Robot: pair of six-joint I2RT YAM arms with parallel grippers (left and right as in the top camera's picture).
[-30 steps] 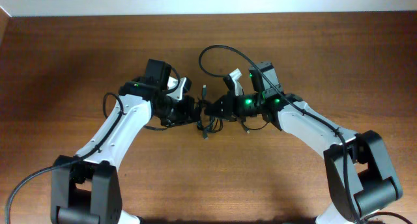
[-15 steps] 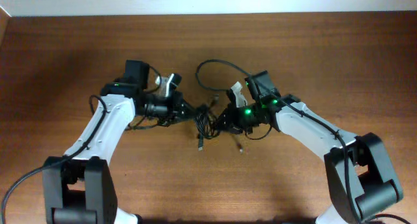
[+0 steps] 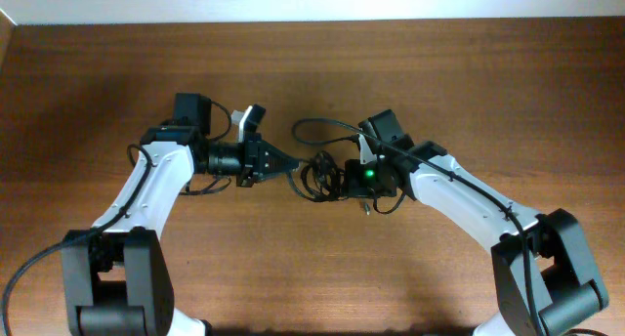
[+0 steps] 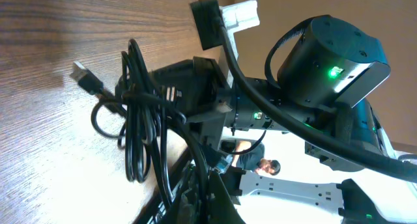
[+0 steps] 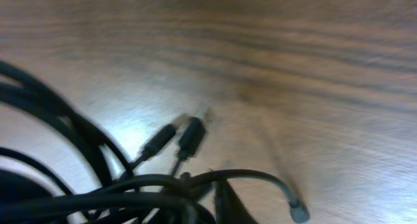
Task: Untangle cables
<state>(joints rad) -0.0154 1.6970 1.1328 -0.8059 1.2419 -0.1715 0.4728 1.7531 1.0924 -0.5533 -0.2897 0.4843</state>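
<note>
The cables are a small knot of thin black cords above the wooden table between my two arms. In the left wrist view the cables hang as looped strands, with a USB plug sticking out at the upper left. My left gripper is shut on one strand that runs taut to the knot. My right gripper presses into the knot from the right. In the blurred right wrist view, cords cross my right gripper and hide how its jaws stand. Two small plugs lie ahead.
A thicker black lead wired to the right arm arcs over the table behind the knot. A loose cord end lies to the right of the knot. The wooden table surrounds both arms.
My left arm has risen with its strand. The right arm has shifted down and right, and the knot has bunched up from a longer trailing shape.
</note>
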